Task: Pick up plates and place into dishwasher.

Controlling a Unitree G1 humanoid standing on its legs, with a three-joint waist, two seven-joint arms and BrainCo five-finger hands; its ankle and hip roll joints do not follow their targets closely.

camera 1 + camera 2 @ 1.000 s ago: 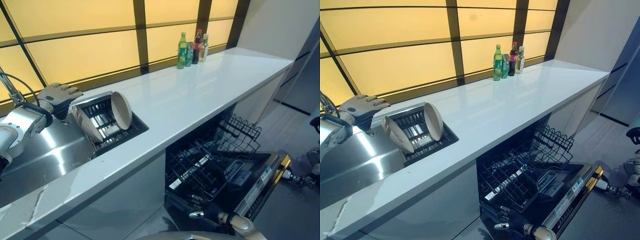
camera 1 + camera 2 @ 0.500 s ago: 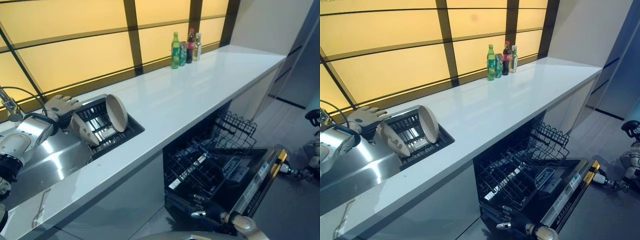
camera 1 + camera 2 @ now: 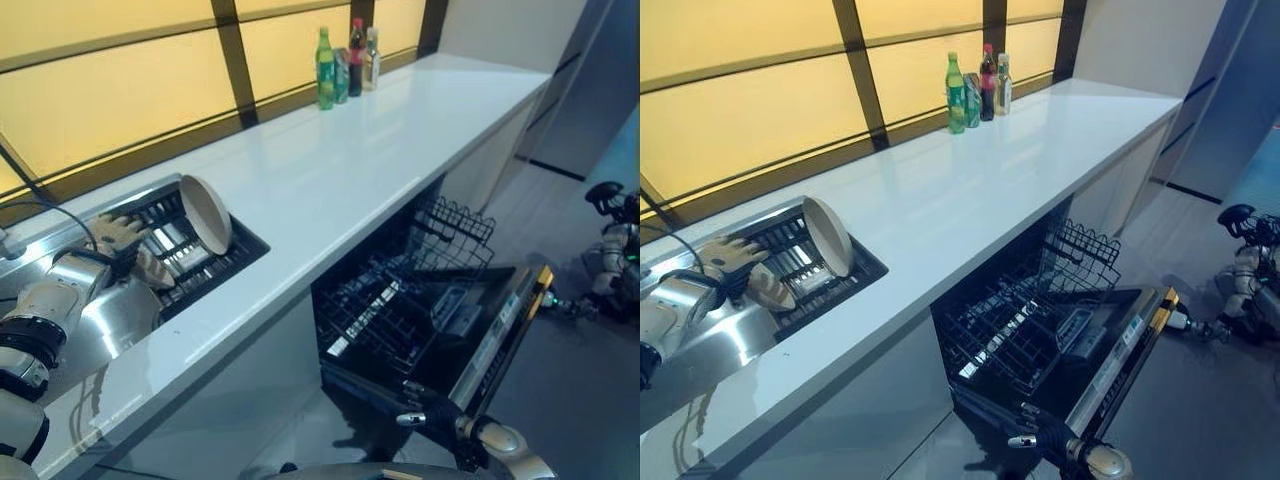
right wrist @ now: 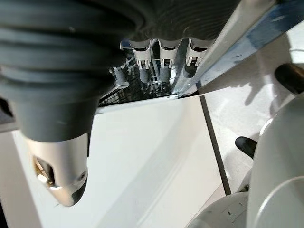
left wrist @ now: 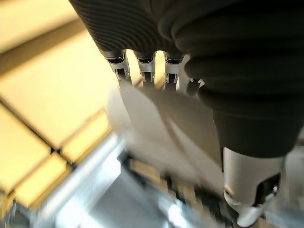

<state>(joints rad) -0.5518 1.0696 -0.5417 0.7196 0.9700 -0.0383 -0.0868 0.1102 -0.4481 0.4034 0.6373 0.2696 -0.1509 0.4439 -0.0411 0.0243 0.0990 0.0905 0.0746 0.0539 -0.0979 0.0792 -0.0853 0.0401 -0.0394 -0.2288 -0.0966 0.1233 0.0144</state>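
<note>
The left hand (image 3: 122, 238), behind the drying rack (image 3: 232, 243) a second ago, now reaches down beside the nearer plate (image 3: 152, 268) in that rack, fingers spread open, not curled. The second plate (image 3: 206, 213) stands upright to its right. The right hand (image 3: 430, 418) hangs by the open dishwasher (image 3: 420, 320), fingers relaxed, holding nothing.

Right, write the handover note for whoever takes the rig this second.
Left hand: reaching into the dish rack in the sink, fingers open close to the nearer plate; grip not confirmed.
Right hand: low by the open dishwasher door, holding nothing.
Second plate stands upright in the rack.
Done: no plates show in the dishwasher's lower basket.
Left: lift both plates and load them.
</note>
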